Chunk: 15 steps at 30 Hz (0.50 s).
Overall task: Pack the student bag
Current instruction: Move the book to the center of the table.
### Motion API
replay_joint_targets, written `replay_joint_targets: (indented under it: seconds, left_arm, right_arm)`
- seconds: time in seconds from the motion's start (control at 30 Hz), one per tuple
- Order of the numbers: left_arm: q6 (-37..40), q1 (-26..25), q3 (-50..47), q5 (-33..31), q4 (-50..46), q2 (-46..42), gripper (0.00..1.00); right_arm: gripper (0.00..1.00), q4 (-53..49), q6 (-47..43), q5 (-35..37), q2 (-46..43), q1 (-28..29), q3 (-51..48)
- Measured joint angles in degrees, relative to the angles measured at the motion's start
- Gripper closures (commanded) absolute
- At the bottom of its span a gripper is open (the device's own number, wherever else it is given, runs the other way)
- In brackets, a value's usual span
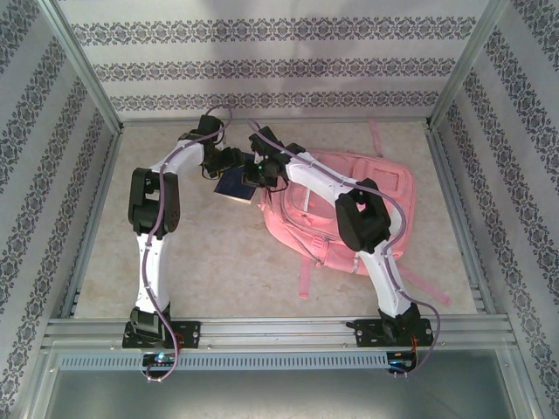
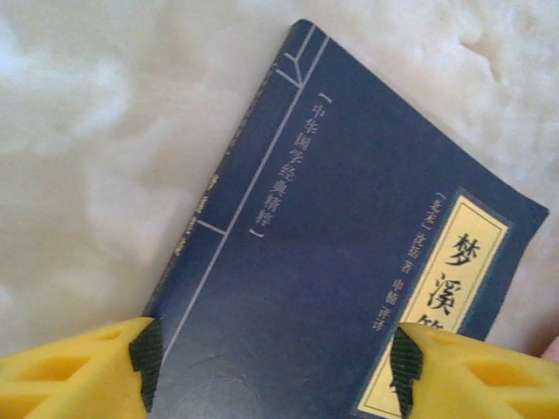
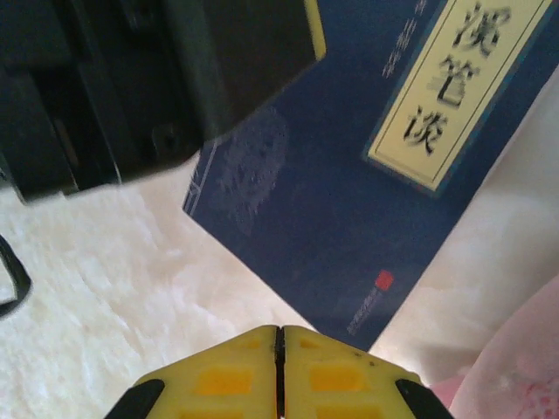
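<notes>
We see the left end effector [image 2: 275, 353] spread over a blue book [image 2: 349, 236]; the right end effector [image 3: 279, 339] is pressed together near the student bag [image 1: 310, 229].

Left arm [image 1: 150, 231] and right arm [image 1: 371, 231] both reach forward and fold inward, wrists almost meeting in the middle. The left gripper [image 2: 275, 365] has its yellow fingers [image 2: 79, 371] spread wide. On the right gripper [image 3: 279, 336], the fingers are pressed flat together.
</notes>
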Motion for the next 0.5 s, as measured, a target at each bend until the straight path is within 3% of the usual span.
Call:
replay_joint_targets:
  seconds: [0.2,0.3,0.37,0.5]
  left_arm:
    - [0.5,-1.0,-0.2,0.0,0.3,0.0,0.52]
    - [0.9,-2.1,-0.2,-0.1,0.3,-0.1,0.75]
    - [1.3,-3.0,0.3,-0.1,-0.3,-0.1,0.85]
    - [1.5,-4.7,1.3,0.0,-1.2,0.0,0.88]
  right_arm:
    - [0.91,3.7,1.4,1.0,-3.8,-2.4,-5.8]
    - [0.91,5.0,1.5,1.6,-5.9,-3.5,-8.7]
    - [0.92,5.7,1.6,1.7,-7.3,-4.0,-10.7]
    - [0.92,7.0,1.7,1.9,-10.2,-4.7,-14.1]
